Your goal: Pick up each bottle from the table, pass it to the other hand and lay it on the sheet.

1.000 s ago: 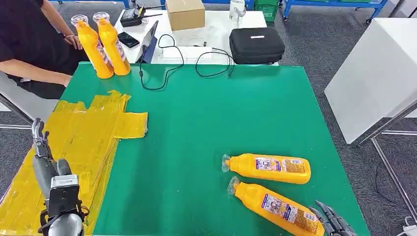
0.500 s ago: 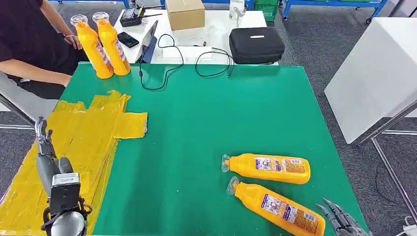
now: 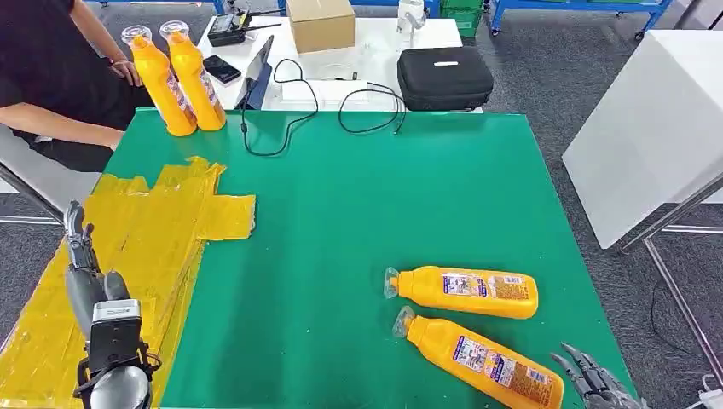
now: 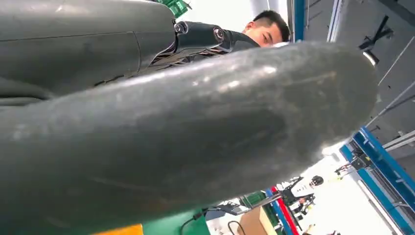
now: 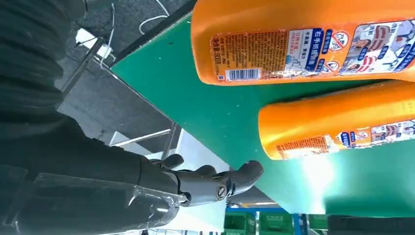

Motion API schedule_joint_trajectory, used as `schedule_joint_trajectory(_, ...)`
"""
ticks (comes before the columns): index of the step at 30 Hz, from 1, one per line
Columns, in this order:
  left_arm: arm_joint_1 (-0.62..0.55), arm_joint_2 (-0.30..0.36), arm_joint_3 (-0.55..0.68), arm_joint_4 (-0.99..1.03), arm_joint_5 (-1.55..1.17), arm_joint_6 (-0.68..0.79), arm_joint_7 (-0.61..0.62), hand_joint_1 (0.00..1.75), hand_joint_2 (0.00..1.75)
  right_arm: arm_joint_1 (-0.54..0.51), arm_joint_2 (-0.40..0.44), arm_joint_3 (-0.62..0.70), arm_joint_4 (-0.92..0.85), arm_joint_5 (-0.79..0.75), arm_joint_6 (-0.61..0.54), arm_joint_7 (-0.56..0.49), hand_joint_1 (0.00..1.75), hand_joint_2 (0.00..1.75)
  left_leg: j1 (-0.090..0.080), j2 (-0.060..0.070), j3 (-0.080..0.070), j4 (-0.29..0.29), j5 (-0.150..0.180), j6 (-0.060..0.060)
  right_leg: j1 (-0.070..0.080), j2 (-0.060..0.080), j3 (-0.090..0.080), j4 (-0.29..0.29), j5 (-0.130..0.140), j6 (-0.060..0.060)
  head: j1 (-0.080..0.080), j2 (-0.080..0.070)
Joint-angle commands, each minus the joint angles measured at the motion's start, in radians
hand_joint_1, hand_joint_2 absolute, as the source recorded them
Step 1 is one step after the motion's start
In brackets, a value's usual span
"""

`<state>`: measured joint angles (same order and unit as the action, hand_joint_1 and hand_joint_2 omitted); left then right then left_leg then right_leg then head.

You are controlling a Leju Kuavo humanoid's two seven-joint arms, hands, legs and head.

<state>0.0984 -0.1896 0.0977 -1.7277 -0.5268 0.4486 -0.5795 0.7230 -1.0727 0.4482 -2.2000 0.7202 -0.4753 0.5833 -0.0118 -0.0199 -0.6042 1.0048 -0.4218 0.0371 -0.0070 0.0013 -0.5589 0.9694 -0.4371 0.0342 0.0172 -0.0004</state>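
Observation:
Two orange bottles lie on their sides on the green table [image 3: 358, 196] at the near right: the farther bottle [image 3: 465, 292] and the nearer bottle [image 3: 482, 362], caps pointing left. My right hand [image 3: 597, 385] hovers just past the nearer bottle's base at the table's corner, fingers apart and holding nothing. The right wrist view shows both bottle bases [image 5: 303, 44] [image 5: 337, 122] beyond my spread right hand [image 5: 210, 181]. My left hand [image 3: 83, 268] is raised over the yellow sheet [image 3: 153, 230], fingers straight and empty. Its thumb looms in the left wrist view [image 4: 195, 132].
Two more orange bottles [image 3: 162, 81] [image 3: 198, 77] stand upright at the table's far left corner, next to a seated person [image 3: 51, 77]. Behind the table are a black case [image 3: 445, 78], a cardboard box [image 3: 321, 23] and cables [image 3: 290, 111]. A white table [image 3: 656, 119] stands to the right.
My right hand has slid slightly right, away from the nearer bottle's base. My left hand has edged a little forward over the sheet. The bottles have not moved.

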Motion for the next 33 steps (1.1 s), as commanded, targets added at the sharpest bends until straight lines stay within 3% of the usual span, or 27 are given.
schedule_joint_trajectory(1,-0.028,0.016,-0.01,0.052,0.002,-0.002,0.003,0.0,0.0,0.004,0.039,-0.013,0.038,-0.003,0.004,-0.004,0.0,1.75,0.001,-0.001,0.002,-0.001,0.0,-0.002,0.001,-0.002,0.002,-0.001,0.0,0.0,0.0,0.0)
schedule_joint_trajectory(33,-0.028,0.016,-0.01,0.052,0.002,-0.002,0.003,0.0,0.0,0.004,0.039,-0.013,0.038,-0.003,0.004,-0.004,0.0,1.75,0.001,-0.001,0.003,-0.001,-0.001,-0.003,0.001,-0.002,0.004,-0.002,-0.001,-0.001,0.0,0.0)
